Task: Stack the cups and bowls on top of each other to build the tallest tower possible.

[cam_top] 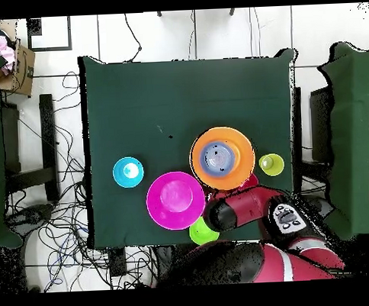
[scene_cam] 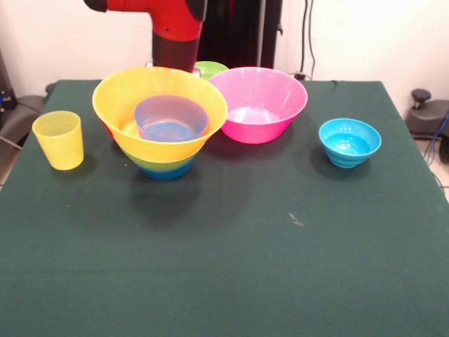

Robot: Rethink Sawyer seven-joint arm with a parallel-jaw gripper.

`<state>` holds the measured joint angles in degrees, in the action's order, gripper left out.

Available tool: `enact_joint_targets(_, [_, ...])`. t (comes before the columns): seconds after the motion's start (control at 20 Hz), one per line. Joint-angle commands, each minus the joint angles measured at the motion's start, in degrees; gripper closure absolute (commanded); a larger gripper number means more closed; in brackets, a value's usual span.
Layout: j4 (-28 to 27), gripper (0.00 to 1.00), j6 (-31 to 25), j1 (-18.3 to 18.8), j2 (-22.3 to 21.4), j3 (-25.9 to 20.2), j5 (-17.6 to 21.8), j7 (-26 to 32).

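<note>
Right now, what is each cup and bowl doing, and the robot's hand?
Orange bowl: upright on a stack, a purple cup inside.
Pink bowl: upright, empty.
Blue bowl: upright, alone.
Yellow cup: upright, alone.
Green bowl: behind, mostly hidden.
Hand: behind the orange bowl, mostly hidden.

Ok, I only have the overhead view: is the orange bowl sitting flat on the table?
Observer: No. The orange bowl rides on a green bowl, with a blue bowl under that.
Operator: And the yellow cup beside it?
Observer: The yellow cup stands upright, mouth up, alone on the cloth.
Operator: What's inside the orange one?
Observer: A translucent purple cup, mouth up, blue showing at its bottom.
</note>
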<state>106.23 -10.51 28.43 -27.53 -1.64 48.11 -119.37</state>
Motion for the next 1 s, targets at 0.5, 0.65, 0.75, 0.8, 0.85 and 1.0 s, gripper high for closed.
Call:
enact_joint_targets(0.5, [-12.5,0.00,5.7,-2.2,3.4,-8.3,1.0,-0.3])
enact_joint_targets(0.65, [-12.8,0.00,6.1,-2.2,3.7,-8.2,1.2,-0.4])
enact_joint_targets(0.75, [-12.9,0.00,6.8,-2.8,3.8,-7.5,1.1,-1.2])
enact_joint_targets(0.8, [-12.8,0.00,7.1,-2.9,3.8,-7.2,1.2,-1.3])
enact_joint_targets(0.85, [-12.9,0.00,7.1,-2.8,3.9,-7.4,1.3,-1.2])
enact_joint_targets(1.0, [-13.1,0.00,7.0,-2.7,3.9,-7.6,1.5,-0.9])
